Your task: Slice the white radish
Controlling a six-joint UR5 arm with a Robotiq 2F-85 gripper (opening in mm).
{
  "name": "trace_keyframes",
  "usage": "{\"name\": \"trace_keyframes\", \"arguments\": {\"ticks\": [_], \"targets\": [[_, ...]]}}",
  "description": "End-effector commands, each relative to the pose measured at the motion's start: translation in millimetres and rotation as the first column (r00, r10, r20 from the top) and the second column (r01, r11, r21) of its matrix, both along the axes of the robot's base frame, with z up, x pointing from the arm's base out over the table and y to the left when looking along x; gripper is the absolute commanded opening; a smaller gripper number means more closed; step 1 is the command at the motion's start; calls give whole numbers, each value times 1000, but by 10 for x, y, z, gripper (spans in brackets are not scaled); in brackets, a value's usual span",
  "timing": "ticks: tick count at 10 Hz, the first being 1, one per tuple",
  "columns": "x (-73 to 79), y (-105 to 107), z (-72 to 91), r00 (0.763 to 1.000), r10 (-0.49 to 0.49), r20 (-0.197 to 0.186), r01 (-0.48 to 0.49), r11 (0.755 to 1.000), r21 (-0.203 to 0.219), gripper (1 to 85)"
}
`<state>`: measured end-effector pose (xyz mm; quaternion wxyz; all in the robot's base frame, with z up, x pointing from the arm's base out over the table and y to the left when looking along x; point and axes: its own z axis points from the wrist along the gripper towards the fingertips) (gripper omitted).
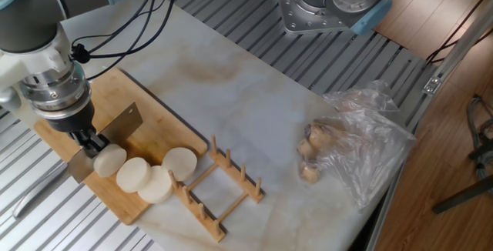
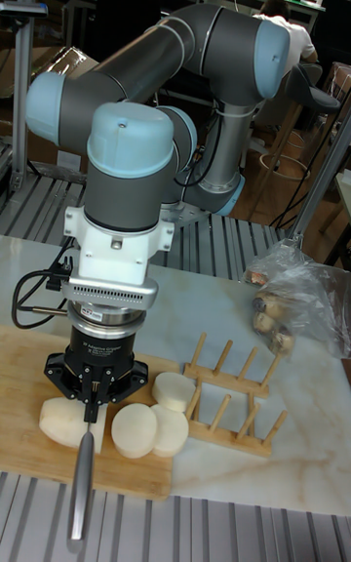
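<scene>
Now claw point(image 2: 94, 396) clamped on cleaver point(image 1: 108, 132), blade down at radish stub point(image 1: 108, 159); stub's long axis crosses blade, 3 discs point(image 1: 154, 178) beyond toward cutting board's point(image 1: 158, 132) rack-side edge.

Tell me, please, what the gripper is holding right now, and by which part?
The gripper holds a knife, gripped by the blade's spine, near mid-blade; the blade rests against the radish stub.

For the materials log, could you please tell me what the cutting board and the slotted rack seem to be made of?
The cutting board looks like light bamboo or wood, matte, with visible grain lines. The slotted rack looks like unpainted pale wood, a frame with upright dowels; whether it is varnished cannot be told.
</scene>
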<state>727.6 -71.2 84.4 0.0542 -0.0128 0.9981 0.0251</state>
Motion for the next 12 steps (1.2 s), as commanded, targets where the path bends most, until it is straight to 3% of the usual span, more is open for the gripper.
{"name": "trace_keyframes", "arguments": {"ticks": [1,12], "targets": [[8,17,0,1000,-7,2,7,1000,11,13],[62,65,-29,1000,-25,19,24,999,21,13]]}}
